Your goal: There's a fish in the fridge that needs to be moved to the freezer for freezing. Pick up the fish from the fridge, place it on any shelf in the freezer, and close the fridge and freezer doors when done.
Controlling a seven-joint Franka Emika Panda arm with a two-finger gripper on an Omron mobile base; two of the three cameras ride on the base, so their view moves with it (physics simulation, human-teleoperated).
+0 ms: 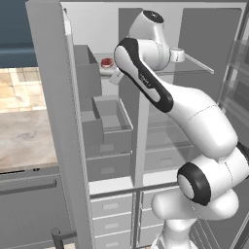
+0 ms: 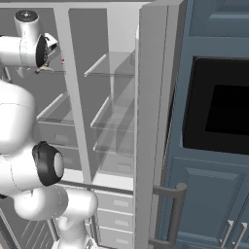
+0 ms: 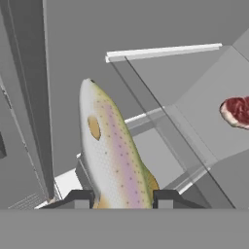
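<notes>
item: fish [image 3: 114,160], speckled, pink-striped; held between the two finger tips of the gripper [image 3: 121,198], clamped on its lower body, head pointing away from the hand.
location: at the freezer [image 1: 104,126], level with its glass shelf [image 3: 204,112], on which a piece of raw meat [image 3: 237,111] lies.
doors: fridge door [image 2: 151,126] and freezer door [image 1: 53,121] both open.
handling note: carry the fish over the bare glass beside the meat, lower it flat, then release; a tilted drop may slide it off.
</notes>
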